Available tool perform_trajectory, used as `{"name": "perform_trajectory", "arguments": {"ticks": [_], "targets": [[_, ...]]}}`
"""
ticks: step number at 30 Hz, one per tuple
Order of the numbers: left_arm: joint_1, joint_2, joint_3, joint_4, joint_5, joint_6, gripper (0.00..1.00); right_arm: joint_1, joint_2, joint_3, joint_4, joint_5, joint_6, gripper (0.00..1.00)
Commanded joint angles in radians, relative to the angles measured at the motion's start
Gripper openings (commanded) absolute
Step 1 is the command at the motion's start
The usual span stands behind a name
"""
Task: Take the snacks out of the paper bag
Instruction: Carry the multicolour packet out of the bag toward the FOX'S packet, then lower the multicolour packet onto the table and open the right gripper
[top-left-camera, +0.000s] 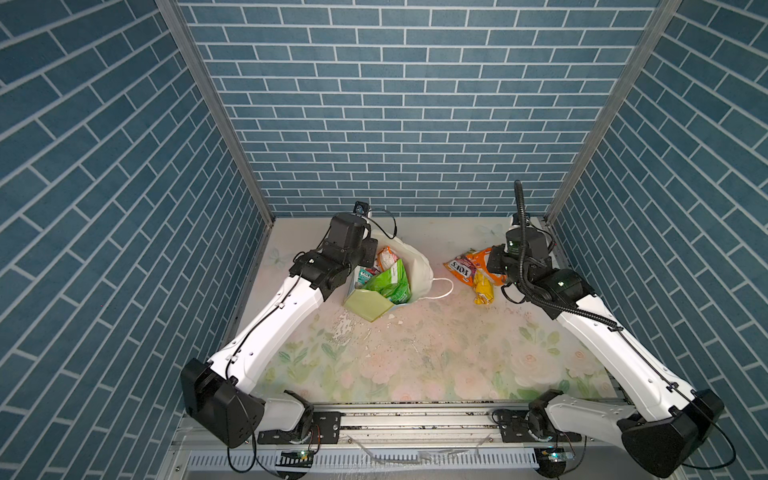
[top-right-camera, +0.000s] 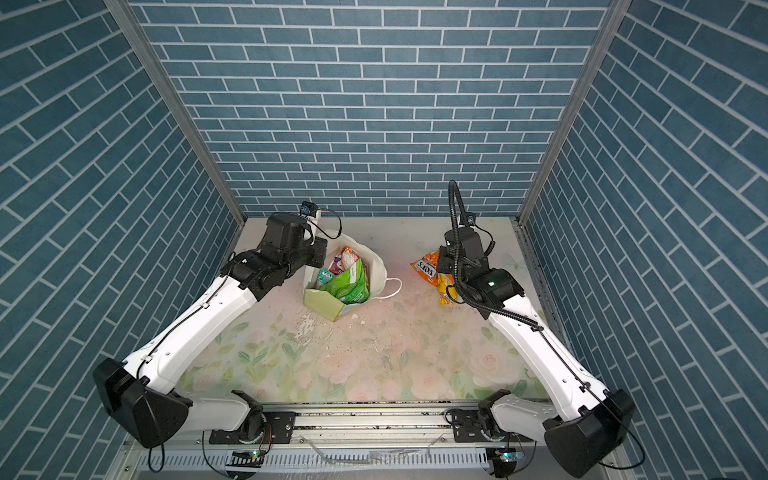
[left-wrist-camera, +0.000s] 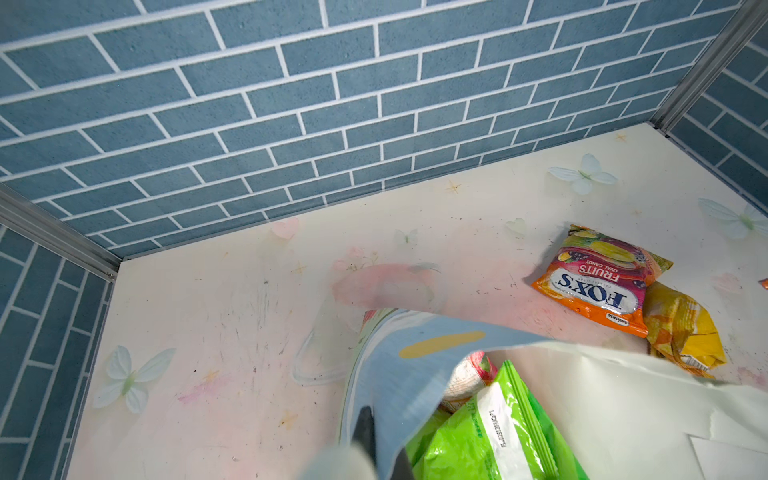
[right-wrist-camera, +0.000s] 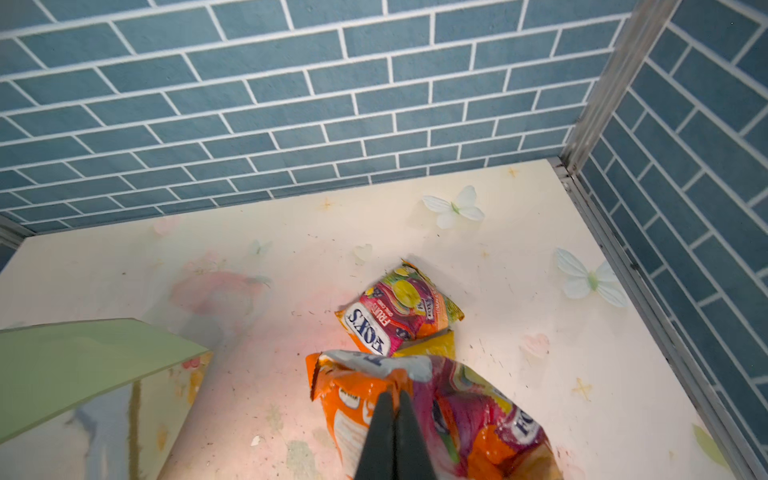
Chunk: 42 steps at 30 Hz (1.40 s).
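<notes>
Both top views: show tall paper gift bag (top-left-camera: 368, 306) (top-right-camera: 323, 302), pale green narrow side, standing left of centre, mouth open. Bright green crinkly packet (top-left-camera: 388, 282) inside among others. Orange-pink FOX'S packet (top-left-camera: 460, 268) and yellow packet (top-left-camera: 484, 290) touching, on table at right. Hide both pincers behind wrists.

Left wrist: reveals left gripper (left-wrist-camera: 382, 453) clamped tight on bag's blue painted rim.

Right wrist: reveals right gripper (right-wrist-camera: 395, 419) pinched closed on second FOX'S packet (right-wrist-camera: 465, 415), orange.

Worn floral tabletop (top-left-camera: 415, 357); blue brick-pattern walls (top-left-camera: 395, 104).
</notes>
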Motion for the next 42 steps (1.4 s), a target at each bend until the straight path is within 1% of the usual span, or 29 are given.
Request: {"name": "perform_trajectory", "arguments": {"ticks": [1,4,9,17,22,25,28,32,35,38,42], "targets": [[0.007,-0.045,-0.009,0.099,-0.024,0.008,0.00,-0.046,-0.002,-0.010,-0.044,-0.002,0.058,0.00],[0.007,-0.051,-0.010,0.100,-0.021,0.008,0.00,-0.092,-0.003,-0.039,-0.066,-0.008,0.079,0.00],[0.007,-0.058,-0.013,0.096,-0.017,0.003,0.00,-0.169,0.006,-0.098,-0.057,-0.017,0.078,0.00],[0.005,-0.055,-0.012,0.100,0.015,-0.015,0.00,-0.252,0.087,-0.133,-0.016,-0.036,0.054,0.00],[0.006,-0.044,-0.003,0.088,0.029,-0.017,0.00,-0.284,0.179,-0.092,0.011,-0.036,0.025,0.00],[0.005,-0.049,-0.005,0.088,0.028,-0.016,0.00,-0.303,0.254,-0.052,0.026,-0.013,0.005,0.00],[0.005,-0.054,-0.004,0.088,0.027,-0.015,0.00,-0.322,0.341,0.018,0.018,0.012,-0.015,0.00],[0.006,-0.061,-0.008,0.089,0.021,-0.011,0.00,-0.324,0.458,0.142,-0.015,0.081,-0.048,0.00],[0.005,-0.062,-0.009,0.089,0.018,-0.008,0.00,-0.323,0.530,0.205,-0.024,0.107,-0.052,0.00],[0.005,-0.062,-0.008,0.088,0.016,-0.008,0.00,-0.317,0.580,0.230,-0.024,0.090,-0.039,0.00],[0.005,-0.064,-0.008,0.088,0.016,-0.009,0.00,-0.309,0.594,0.205,-0.008,0.021,-0.005,0.00]]}}
